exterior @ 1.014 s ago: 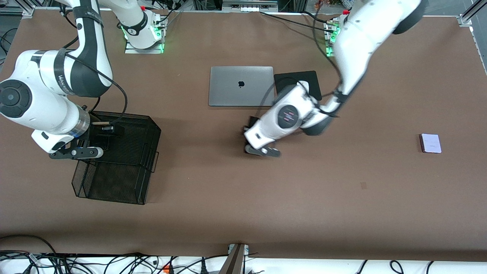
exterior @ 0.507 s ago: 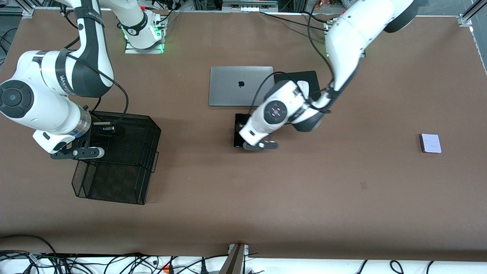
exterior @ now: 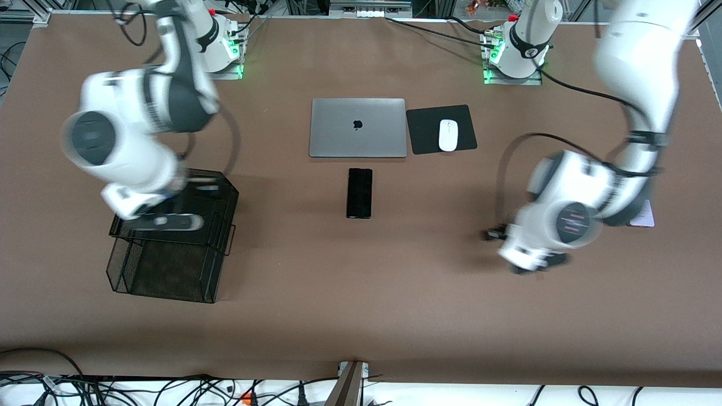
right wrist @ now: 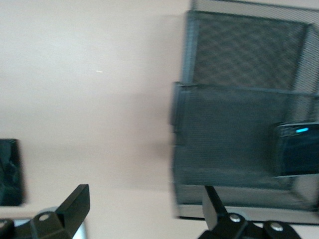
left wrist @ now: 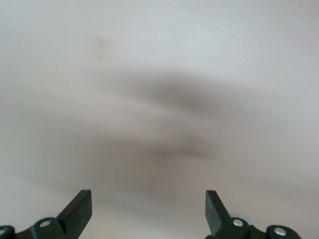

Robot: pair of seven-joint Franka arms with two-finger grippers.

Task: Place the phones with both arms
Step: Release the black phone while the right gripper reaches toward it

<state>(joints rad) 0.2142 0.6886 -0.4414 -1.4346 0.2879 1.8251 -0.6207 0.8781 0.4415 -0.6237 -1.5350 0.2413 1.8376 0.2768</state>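
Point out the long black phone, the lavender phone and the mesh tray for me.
long black phone (exterior: 359,193): front view, middle of its dark face.
lavender phone (exterior: 646,217): front view, the corner showing past the left arm.
mesh tray (exterior: 163,276): front view, bare mesh of its lower tier.

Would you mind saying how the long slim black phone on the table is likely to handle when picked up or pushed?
The long slim black phone looks like a rigid slab, so probably stiff. Lying flat on the table, it should slide, not roll or tip. Its glossy face suggests slipperiness, and the low edges offer little grip.
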